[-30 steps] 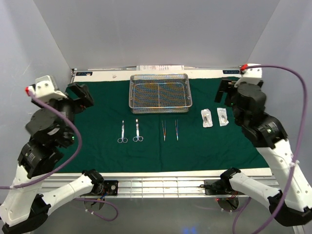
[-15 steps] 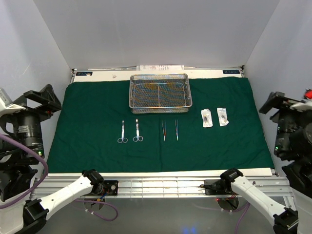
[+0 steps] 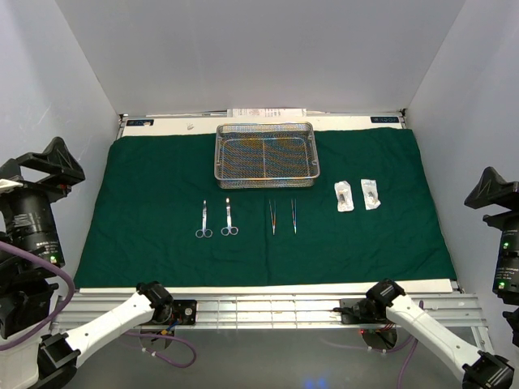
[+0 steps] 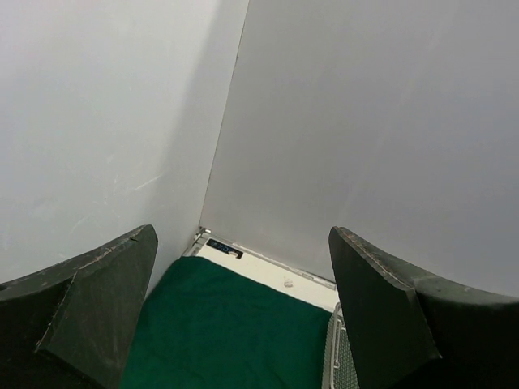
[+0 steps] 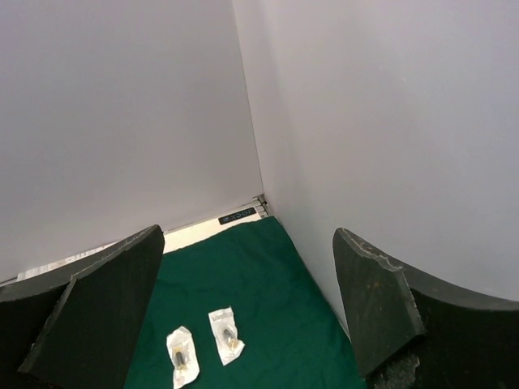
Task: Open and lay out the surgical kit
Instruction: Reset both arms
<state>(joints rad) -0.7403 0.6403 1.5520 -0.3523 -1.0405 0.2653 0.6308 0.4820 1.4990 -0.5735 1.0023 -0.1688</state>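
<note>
The dark green cloth (image 3: 162,203) lies spread flat over the table. The silver wire-mesh tray (image 3: 265,154) stands at its far middle. Two small scissors (image 3: 216,219) lie side by side in front of the tray, two thin tweezers (image 3: 283,216) to their right, and two white packets (image 3: 357,195) further right, also seen in the right wrist view (image 5: 203,342). My left gripper (image 3: 57,162) is open and empty, raised off the cloth's left edge; its fingers (image 4: 97,300) frame the far left corner. My right gripper (image 3: 491,190) is open and empty, raised off the right edge.
White walls enclose the table at the left, back and right. A white strip (image 3: 186,125) with a paper sheet (image 3: 268,113) runs behind the cloth. A metal rail (image 3: 268,308) with the arm bases borders the near edge.
Both arms have drawn back from over the cloth to the outer sides and near edge. The laid-out items have not moved.
</note>
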